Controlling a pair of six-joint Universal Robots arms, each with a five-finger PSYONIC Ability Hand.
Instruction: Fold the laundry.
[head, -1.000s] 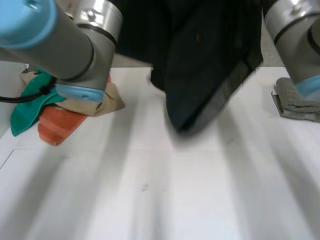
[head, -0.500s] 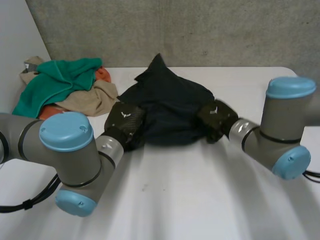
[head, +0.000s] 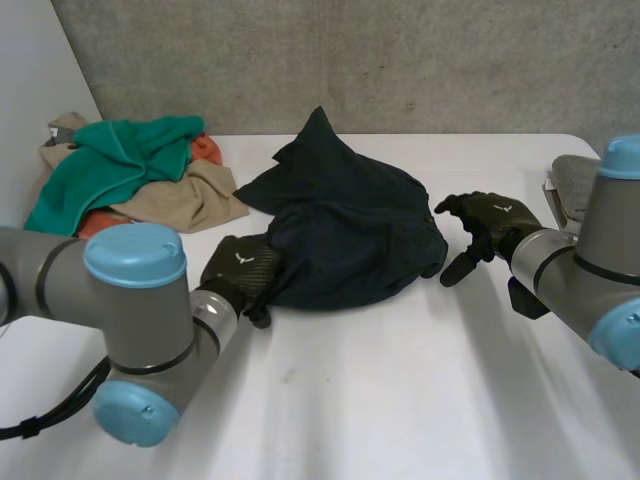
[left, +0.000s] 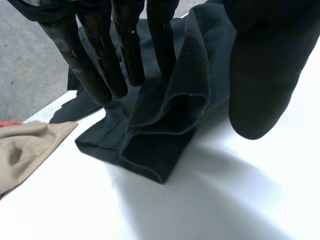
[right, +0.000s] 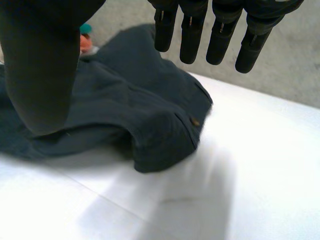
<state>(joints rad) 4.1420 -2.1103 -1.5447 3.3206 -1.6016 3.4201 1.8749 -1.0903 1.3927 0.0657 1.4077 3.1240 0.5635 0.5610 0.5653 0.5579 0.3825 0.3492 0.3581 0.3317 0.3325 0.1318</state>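
Navy garment (head: 345, 230) lies bunched on the table (head: 400, 400). Left hand (head: 240, 272) sits at its left edge, fingers straight and apart, perhaps brushing it; right hand (head: 492, 215) is just beside it, fingers loose and empty. Pinch two corners and spread it flat first.

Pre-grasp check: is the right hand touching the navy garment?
Cannot tell. Head view: a fingertip of the right hand ends beside the navy garment; no plain gap or contact.
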